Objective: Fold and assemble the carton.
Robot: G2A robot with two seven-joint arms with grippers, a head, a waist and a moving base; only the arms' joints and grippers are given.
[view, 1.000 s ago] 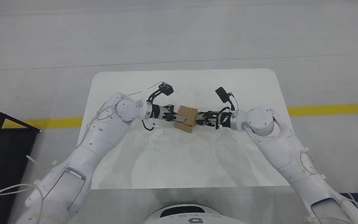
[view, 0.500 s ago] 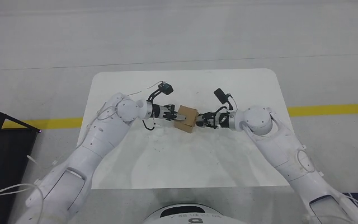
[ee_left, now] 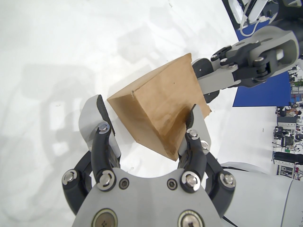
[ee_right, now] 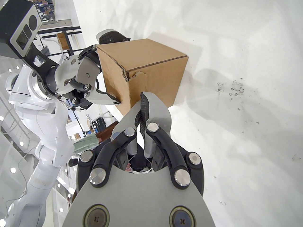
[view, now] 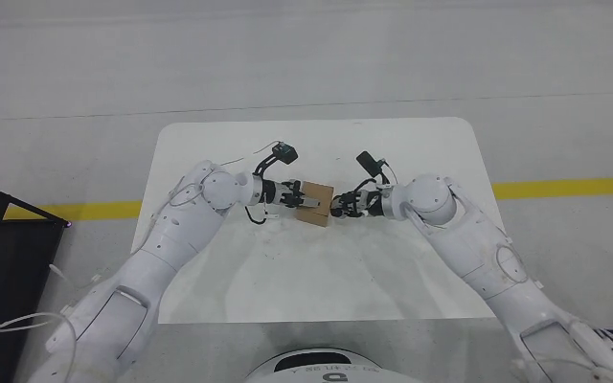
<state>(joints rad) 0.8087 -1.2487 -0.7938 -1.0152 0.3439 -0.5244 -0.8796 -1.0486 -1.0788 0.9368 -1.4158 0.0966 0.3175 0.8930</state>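
Observation:
A small brown carton (view: 314, 203) stands on the white table (view: 402, 278), folded into a closed box shape with a ragged flap edge on one face. My left gripper (ee_left: 148, 103) is part open around the carton (ee_left: 161, 105), one finger at each of two opposite sides. From the other side, my right gripper (ee_right: 142, 96) is shut, and its tips press against the carton (ee_right: 146, 72) near the torn flap edge. In the top view the left gripper (view: 298, 201) and the right gripper (view: 336, 203) meet at the carton in the middle of the table.
Bare white table surface lies on all sides of the carton, with scuff marks (ee_right: 233, 88) near it. The table's far edge (view: 316, 123) borders grey floor with a yellow line (view: 556, 188). A black frame (view: 19, 239) stands beyond the left edge.
My right gripper has moved left and now presses against the carton. The carton has shifted slightly left with the left gripper still around it.

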